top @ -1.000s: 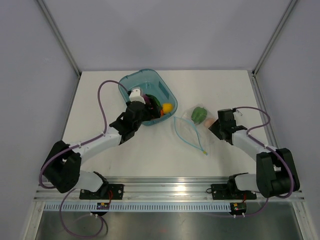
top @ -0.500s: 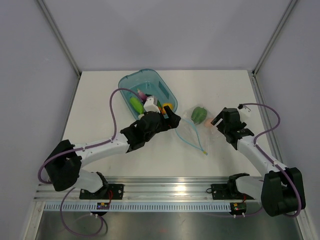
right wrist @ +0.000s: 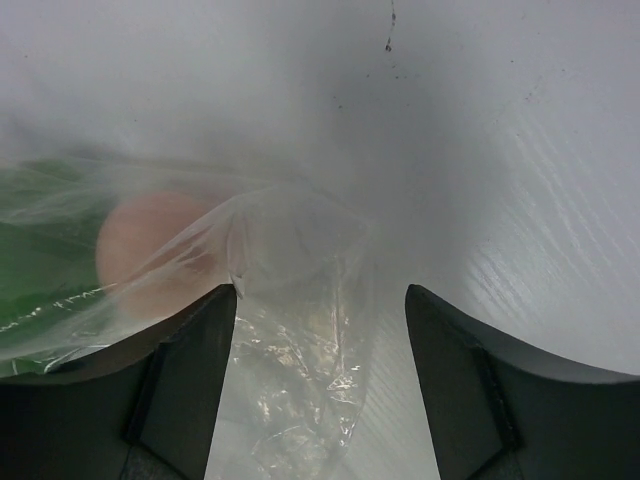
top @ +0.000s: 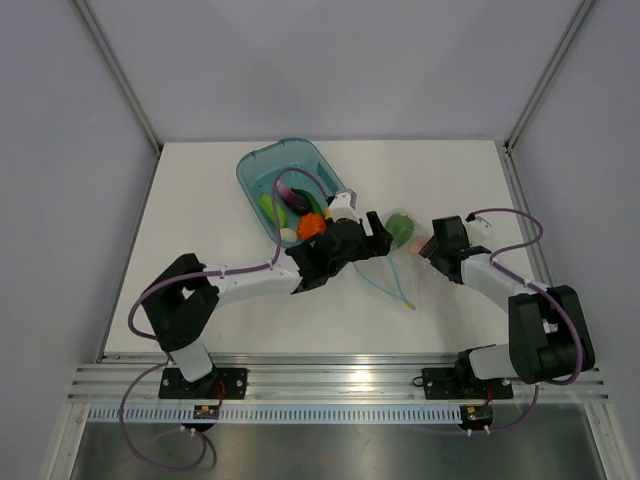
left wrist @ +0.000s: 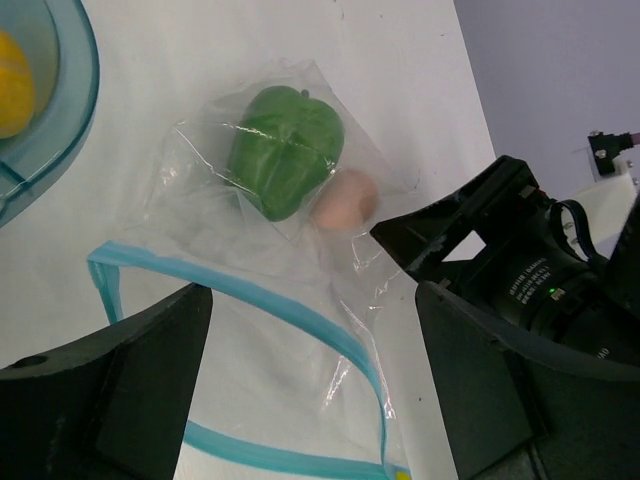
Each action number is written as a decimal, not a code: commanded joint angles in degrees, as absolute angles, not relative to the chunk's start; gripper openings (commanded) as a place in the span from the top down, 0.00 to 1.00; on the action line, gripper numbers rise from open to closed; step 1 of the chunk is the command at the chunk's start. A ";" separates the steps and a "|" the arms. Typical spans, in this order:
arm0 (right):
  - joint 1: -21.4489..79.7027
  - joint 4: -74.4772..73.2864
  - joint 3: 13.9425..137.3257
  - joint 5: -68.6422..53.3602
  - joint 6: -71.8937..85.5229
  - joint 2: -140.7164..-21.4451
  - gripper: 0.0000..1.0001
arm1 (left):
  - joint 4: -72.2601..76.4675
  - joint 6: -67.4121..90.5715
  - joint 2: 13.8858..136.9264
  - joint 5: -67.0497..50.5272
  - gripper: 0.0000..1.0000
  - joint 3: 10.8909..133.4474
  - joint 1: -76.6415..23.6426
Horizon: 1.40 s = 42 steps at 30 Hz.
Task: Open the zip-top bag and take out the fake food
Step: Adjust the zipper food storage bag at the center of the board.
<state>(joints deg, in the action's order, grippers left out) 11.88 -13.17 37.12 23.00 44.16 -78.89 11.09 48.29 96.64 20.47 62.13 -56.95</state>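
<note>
The clear zip-top bag lies on the table, and its teal zip strip gapes open. Inside are a green pepper and a peach-whitish piece. My left gripper is open and hovers over the bag's mouth, a finger on each side. My right gripper is open at the bag's far end. A crinkled corner of the bag lies between its fingers, and the peach piece is just beyond its left finger. In the top view the right gripper sits beside the pepper.
A rigid teal tub stands at the back left of the bag. It holds a purple eggplant, a green cucumber, an orange-red piece and a yellow lemon. Its rim is close to the left gripper.
My left arm has swung from the tub to the right and now hovers over the bag's mouth. The right gripper shifted slightly at the bag's far end.
</note>
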 commanded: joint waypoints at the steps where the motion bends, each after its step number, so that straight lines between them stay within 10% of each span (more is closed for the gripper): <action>1: 11.95 -11.08 38.76 25.40 45.35 -78.66 0.25 | 13.89 45.53 98.70 20.39 0.16 66.18 -56.87; 6: 11.87 -10.46 37.97 24.34 45.26 -77.26 0.71 | 14.41 47.28 100.19 17.76 0.25 65.75 -55.90; 12: 11.95 -10.55 36.21 23.74 45.79 -72.79 1.00 | 16.70 47.64 101.42 14.42 0.45 65.30 -54.93; 25: 12.04 -11.68 29.27 23.81 50.88 -60.74 1.00 | 15.29 50.80 100.11 10.99 1.00 63.55 -50.28; 37: 12.13 -12.13 27.86 23.29 54.15 -58.89 0.99 | 19.77 53.08 95.36 4.75 1.00 57.75 -42.72; 42: 12.22 -11.60 26.63 24.17 53.09 -55.46 0.69 | 22.23 53.09 95.27 2.38 1.00 57.04 -42.71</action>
<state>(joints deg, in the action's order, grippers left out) 12.21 -12.16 26.96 21.89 53.93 -57.82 17.19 52.97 97.93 4.36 57.78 -43.44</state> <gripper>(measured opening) 0.259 0.009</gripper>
